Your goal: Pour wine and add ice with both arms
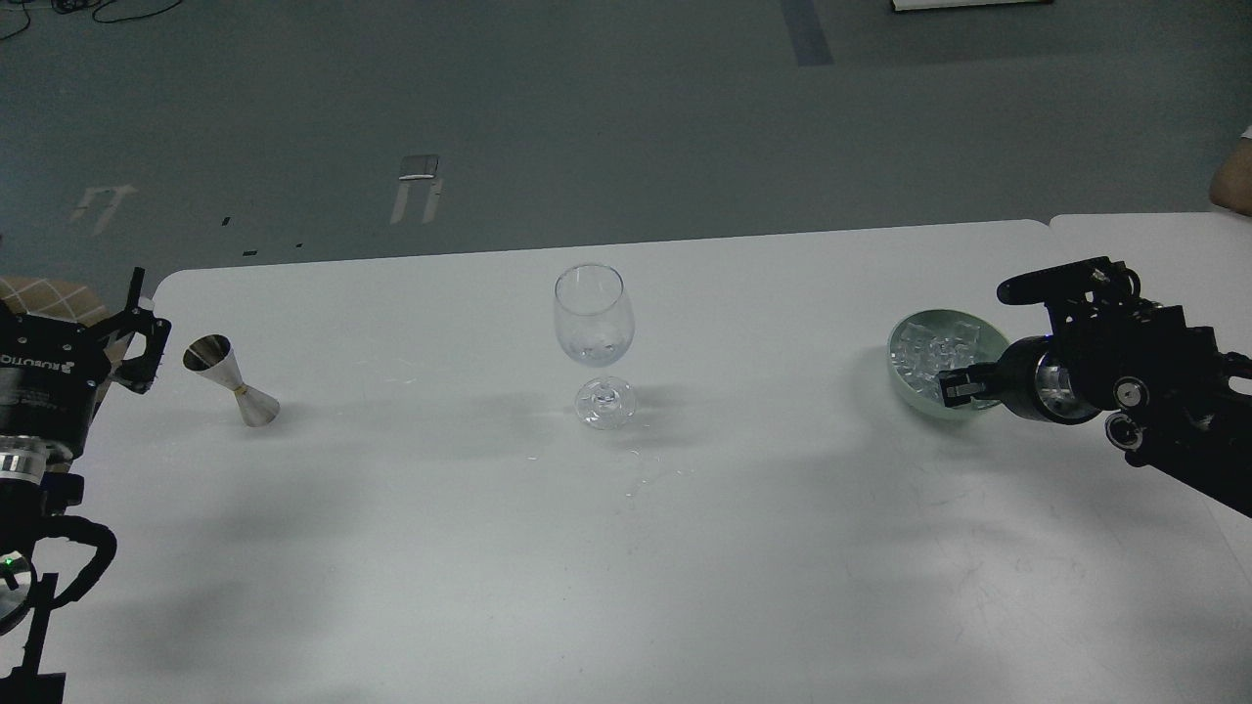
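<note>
A clear wine glass stands upright at the table's middle, with faint glints low in its bowl. A pale green bowl at the right holds several clear ice cubes. My right gripper is partly open at the bowl's right side. Its fingertips lie over the bowl's near rim. It holds no ice that I can see. My left gripper is open and empty, just left of a steel jigger.
The white table ends close behind the glass and has a seam at the far right. My left arm's wrist and cables fill the left edge. A person's elbow shows at the right edge.
</note>
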You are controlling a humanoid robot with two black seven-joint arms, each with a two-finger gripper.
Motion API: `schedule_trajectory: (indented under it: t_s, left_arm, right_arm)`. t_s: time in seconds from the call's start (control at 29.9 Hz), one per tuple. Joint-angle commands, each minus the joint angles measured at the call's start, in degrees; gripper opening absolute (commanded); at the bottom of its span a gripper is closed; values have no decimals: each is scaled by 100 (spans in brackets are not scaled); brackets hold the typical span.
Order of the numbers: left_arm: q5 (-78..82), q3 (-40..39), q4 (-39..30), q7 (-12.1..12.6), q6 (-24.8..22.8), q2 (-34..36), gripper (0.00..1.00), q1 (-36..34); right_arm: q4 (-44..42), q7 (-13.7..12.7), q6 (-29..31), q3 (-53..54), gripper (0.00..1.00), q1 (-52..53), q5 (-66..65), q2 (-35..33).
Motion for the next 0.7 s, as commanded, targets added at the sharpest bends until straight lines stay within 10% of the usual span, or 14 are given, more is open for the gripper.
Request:
schedule_trajectory:
  t_s: [0.0,0.23,0.67]
  left_arm:
    - [-8,-9,0,1,7,6,98,0]
    - [-8,-1,0,-8,16,6,98,-9]
    - [-8,-1,8,-8,16,-3,98,-9]
  right_arm:
    - [-10,2,-1,3,30,26,0,1]
    - [-10,-42,-1,3,1,52,26,1]
    - [34,-51,136,82,0,61,61,-52]
